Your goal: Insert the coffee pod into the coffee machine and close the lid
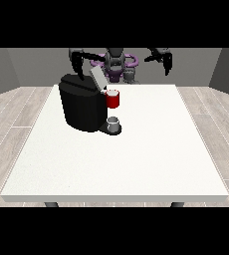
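Observation:
A black coffee machine stands on the white table left of centre. Its grey lid is tilted up and open. The red pod holder sticks out at the machine's front, with a pale round top that may be the coffee pod. A small grey cup sits on the machine's base. The hand at the view's left hangs above the machine's back, fingers pointing down, touching nothing. The hand at the view's right is raised well away, fingers relaxed and empty.
The robot's torso stands behind the table's far edge. The table's front and right parts are bare white surface. Wooden floor surrounds the table.

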You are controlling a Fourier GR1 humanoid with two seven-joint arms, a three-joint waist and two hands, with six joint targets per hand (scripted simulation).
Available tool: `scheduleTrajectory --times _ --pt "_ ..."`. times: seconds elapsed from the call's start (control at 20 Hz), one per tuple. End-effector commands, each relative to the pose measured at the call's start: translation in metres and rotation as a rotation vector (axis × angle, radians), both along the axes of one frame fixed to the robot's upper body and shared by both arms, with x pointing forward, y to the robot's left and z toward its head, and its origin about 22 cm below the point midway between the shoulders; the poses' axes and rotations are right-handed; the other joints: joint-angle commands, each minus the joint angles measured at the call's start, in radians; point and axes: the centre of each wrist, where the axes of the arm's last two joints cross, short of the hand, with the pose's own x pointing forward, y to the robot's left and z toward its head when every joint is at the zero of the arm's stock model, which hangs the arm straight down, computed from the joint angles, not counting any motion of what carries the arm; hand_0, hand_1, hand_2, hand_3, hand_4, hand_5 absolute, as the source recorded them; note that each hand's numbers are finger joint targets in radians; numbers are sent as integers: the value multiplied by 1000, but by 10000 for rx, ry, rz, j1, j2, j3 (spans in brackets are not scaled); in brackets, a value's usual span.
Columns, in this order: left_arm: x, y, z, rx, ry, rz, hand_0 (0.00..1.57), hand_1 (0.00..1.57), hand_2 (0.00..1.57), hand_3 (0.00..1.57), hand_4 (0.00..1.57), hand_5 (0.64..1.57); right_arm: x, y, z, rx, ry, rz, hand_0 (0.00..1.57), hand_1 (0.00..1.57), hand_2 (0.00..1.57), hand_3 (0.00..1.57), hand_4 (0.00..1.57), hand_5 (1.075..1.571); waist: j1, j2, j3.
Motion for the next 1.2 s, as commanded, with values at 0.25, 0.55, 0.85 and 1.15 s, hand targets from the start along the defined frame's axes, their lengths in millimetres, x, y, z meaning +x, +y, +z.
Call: scheduleTrajectory --times 0.25,0.55,0.85,1.15 --pt "-11 9 35 211 -1197 285 0 0 0 0 356 1571 17 4 12 -371 -900 843 0 0 0 0 0 1571 -120 1206 1" --pt "-30 33 28 221 -1036 752 0 0 0 0 376 1571 19 31 9 -341 -864 1327 0 0 0 0 79 1571 -378 1067 -1" --pt "-38 27 20 373 -961 838 0 0 0 0 312 1571 37 42 52 -1015 -1229 1706 0 0 0 0 200 1571 -333 1318 -3" --pt "-26 22 37 546 -1339 944 0 0 0 0 346 1571 47 62 81 -1630 -2606 2254 0 0 0 0 103 1571 -40 1981 -2"
